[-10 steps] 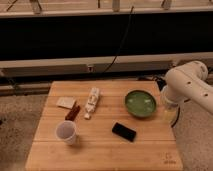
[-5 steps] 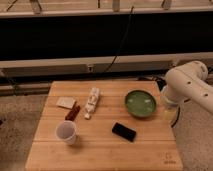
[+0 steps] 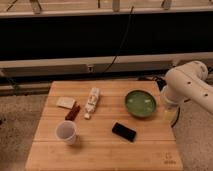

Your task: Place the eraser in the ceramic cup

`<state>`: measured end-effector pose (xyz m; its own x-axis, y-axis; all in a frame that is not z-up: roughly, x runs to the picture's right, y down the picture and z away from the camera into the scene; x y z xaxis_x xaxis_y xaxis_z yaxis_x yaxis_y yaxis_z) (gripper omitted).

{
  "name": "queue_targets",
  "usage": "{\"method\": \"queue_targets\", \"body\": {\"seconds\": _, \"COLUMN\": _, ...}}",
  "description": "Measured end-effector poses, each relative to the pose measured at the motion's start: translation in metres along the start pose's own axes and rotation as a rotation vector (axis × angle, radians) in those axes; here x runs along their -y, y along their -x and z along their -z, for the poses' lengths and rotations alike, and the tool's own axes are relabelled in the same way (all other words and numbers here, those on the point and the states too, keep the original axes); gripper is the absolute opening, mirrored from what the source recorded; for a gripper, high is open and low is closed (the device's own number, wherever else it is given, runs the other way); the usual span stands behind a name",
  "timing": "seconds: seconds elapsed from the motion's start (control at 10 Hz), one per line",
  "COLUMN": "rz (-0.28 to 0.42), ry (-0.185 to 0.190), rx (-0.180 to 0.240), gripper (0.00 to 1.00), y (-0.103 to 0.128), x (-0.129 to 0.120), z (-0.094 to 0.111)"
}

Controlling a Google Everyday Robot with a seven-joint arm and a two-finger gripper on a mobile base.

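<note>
My arm [image 3: 192, 87] hangs over the right edge of the wooden surface [image 3: 100, 152]. My pincer [image 3: 171, 114] is well above the surface at that edge, to the right of the green bowl [image 3: 140, 103], and I cannot tell whether it is apart or together. The eraser [image 3: 124, 132] lies flat on the surface in front of the bowl, well apart from my pincer. The ceramic cup [image 3: 66, 132] stands upright to the left of the eraser. Behind the cup lie a reddish-brown stick [image 3: 73, 112], a pale flat piece [image 3: 65, 102] and a long white packet [image 3: 92, 102].
</note>
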<state>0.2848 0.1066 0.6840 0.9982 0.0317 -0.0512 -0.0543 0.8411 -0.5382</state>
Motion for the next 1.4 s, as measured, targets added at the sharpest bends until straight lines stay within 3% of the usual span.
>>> {"method": "queue_targets", "body": {"seconds": 0.2, "rz": 0.013, "ry": 0.003, "rx": -0.004, "gripper": 0.80, "y": 0.004, "x": -0.003, "z": -0.007}}
{"method": "queue_targets", "body": {"seconds": 0.5, "rz": 0.066, "ry": 0.010, "rx": -0.002, "gripper": 0.80, "y": 0.046, "x": -0.011, "z": -0.040}}
{"method": "queue_targets", "body": {"seconds": 0.8, "rz": 0.114, "ry": 0.023, "rx": -0.003, "gripper": 0.80, "y": 0.060, "x": -0.020, "z": -0.057}}
{"method": "queue_targets", "body": {"seconds": 1.2, "rz": 0.224, "ry": 0.042, "rx": -0.005, "gripper": 0.80, "y": 0.104, "x": -0.034, "z": -0.089}}
{"method": "queue_targets", "body": {"seconds": 1.4, "rz": 0.272, "ry": 0.047, "rx": -0.006, "gripper": 0.80, "y": 0.114, "x": -0.036, "z": -0.094}}
